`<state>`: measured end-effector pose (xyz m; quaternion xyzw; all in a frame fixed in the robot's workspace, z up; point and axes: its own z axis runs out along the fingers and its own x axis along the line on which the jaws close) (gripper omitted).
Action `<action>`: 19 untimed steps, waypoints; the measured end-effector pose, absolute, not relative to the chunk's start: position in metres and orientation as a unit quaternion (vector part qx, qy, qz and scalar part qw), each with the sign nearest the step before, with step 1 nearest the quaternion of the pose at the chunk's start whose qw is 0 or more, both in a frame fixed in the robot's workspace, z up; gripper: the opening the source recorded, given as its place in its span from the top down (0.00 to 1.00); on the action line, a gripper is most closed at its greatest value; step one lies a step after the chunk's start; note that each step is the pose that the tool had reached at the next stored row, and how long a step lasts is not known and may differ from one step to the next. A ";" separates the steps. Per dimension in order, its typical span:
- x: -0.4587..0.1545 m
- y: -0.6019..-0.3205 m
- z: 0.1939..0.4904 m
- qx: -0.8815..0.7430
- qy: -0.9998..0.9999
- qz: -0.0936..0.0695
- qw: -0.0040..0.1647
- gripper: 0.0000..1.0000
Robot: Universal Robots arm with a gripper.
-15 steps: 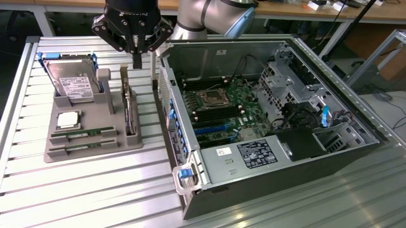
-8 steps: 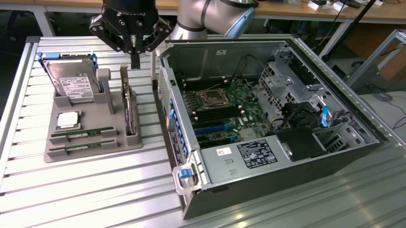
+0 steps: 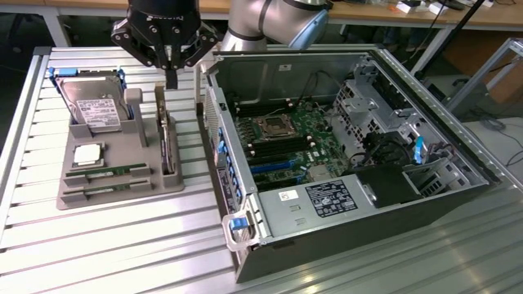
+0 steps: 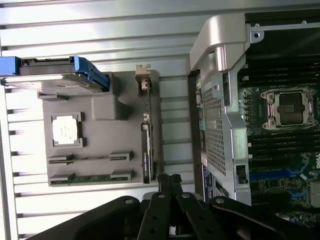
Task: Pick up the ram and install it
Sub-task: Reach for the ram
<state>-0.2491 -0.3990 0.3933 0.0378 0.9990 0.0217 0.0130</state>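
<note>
Hand (image 3: 171, 81) reads closed on my feed, gripping nothing, hovering just above the upright expansion card (image 3: 168, 141). I see the ram (image 3: 106, 171) and its twin (image 3: 100, 188), 2 sticks, slotted in the grey holder (image 3: 122, 199), below the hand and well apart from it.

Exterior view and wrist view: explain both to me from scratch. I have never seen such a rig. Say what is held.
The exterior view looks from off the machine: a robot arm carries a black gripper, its two-fingered hand. The wrist view comes from a camera on the wrist, looking past the gripper at the same things. On the slatted metal table sits a grey holder tray beside an open computer case. The tray carries a hard drive, a square processor chip, an upright expansion card and two RAM sticks lying in their slots. The gripper hangs above the tray, fingers shut, holding nothing.
</note>
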 end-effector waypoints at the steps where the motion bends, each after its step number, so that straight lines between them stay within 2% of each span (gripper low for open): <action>1: -0.250 -0.399 0.393 0.038 0.999 0.022 0.013 0.90; 19: -0.262 -0.399 0.393 0.038 0.999 0.022 0.013 0.90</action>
